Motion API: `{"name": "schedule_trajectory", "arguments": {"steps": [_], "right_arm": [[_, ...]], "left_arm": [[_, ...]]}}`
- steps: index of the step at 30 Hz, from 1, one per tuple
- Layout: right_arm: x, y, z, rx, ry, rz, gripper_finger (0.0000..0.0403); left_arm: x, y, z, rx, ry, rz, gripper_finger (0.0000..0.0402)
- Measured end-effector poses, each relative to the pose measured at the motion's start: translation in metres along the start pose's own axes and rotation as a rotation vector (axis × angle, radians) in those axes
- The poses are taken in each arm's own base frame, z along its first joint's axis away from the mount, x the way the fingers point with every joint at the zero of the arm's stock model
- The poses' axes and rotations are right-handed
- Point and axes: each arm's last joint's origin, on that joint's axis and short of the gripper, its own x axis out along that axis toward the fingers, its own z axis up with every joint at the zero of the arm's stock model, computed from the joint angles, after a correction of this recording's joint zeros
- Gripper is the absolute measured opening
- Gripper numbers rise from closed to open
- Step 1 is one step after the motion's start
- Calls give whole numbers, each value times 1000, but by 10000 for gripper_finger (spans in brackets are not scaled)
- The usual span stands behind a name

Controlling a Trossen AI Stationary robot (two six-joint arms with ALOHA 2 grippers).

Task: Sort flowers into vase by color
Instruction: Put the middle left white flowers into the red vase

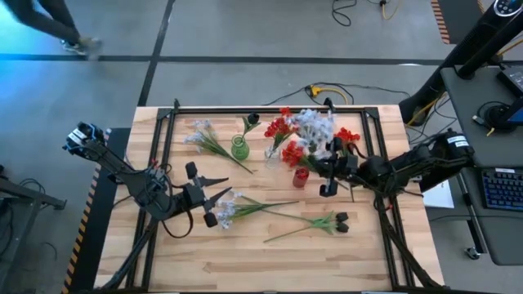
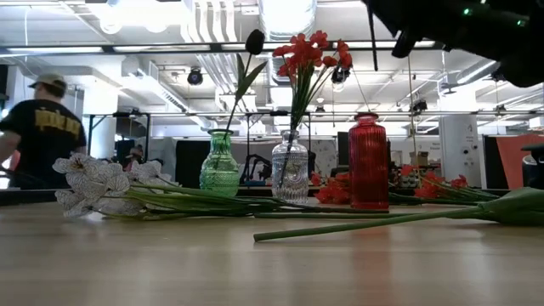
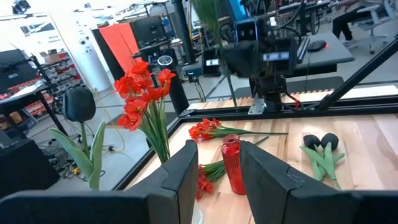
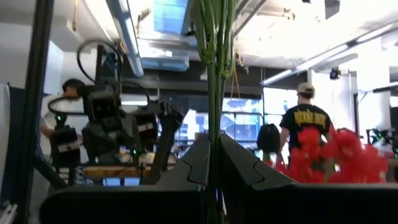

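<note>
**Right arm lifts a spray toward the vases**

While the left gripper [image 1: 214, 198] waits high over the table's left half, fingers parted and empty, the right gripper [image 1: 333, 167] hangs above the vases with its jaws clamped together on the green stems of a pale spray [image 1: 313, 126]. Red blossoms already fill the clear vase [image 2: 290, 167]; a dark bud stands in the green vase [image 2: 220, 165]; the red vase [image 2: 368, 162] looks empty. More pale blossoms [image 1: 226, 207], dark buds [image 1: 340, 220] and loose red flowers [image 1: 347, 135] lie on the wooden table [image 1: 245, 261]. Judging by this, delivery is the step in hand; next the stems must be lined up over the red vase's narrow neck and lowered straight.
</note>
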Motion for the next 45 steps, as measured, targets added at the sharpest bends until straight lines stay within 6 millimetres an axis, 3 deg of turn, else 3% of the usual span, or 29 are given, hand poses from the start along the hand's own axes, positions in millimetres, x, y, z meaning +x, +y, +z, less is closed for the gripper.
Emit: {"name": "schedule_trajectory", "arguments": {"steps": [13,45], "right_arm": [[12,1,-35,-65,131,-2,13],[7,2,-43,-152,176,13,13]], "left_arm": [[0,0,-1,17,8,3,102],[0,1,-3,35,19,17,102]]}}
